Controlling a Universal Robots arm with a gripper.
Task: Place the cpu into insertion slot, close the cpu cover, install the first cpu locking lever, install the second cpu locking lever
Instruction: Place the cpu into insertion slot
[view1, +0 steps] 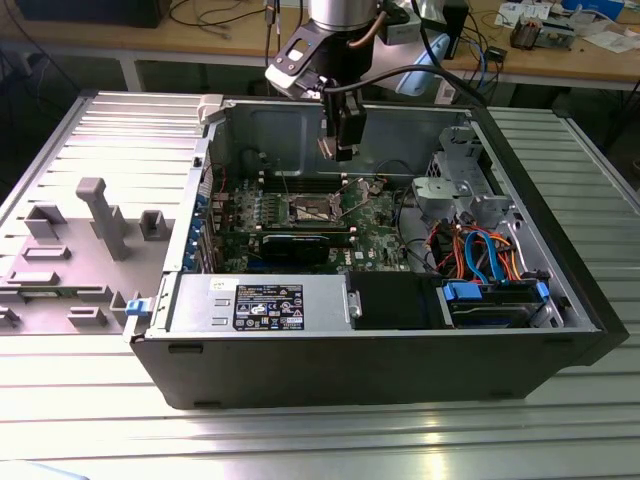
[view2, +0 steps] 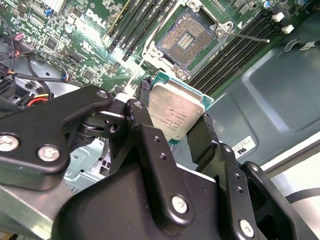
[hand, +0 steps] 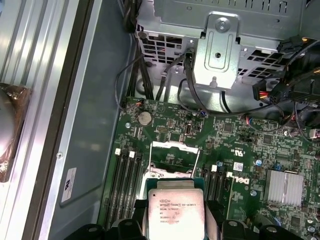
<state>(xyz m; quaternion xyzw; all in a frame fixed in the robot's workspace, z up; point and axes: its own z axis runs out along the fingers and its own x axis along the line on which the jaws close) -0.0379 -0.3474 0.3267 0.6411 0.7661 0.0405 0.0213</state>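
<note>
Clamping the cpu (view2: 176, 114) by two opposite edges between its fingers (view2: 142, 100), the gripper (view1: 342, 152) hangs above the motherboard (hand: 240, 145), with clear air down to the open insertion slot (view2: 186, 37)

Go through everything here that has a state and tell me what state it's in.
gripper, shut on the cpu
cpu, held above the board, not seated
insertion slot, empty, pins exposed
cpu cover, open
locking lever, unlatched, sticking out
computer case, side open
</note>
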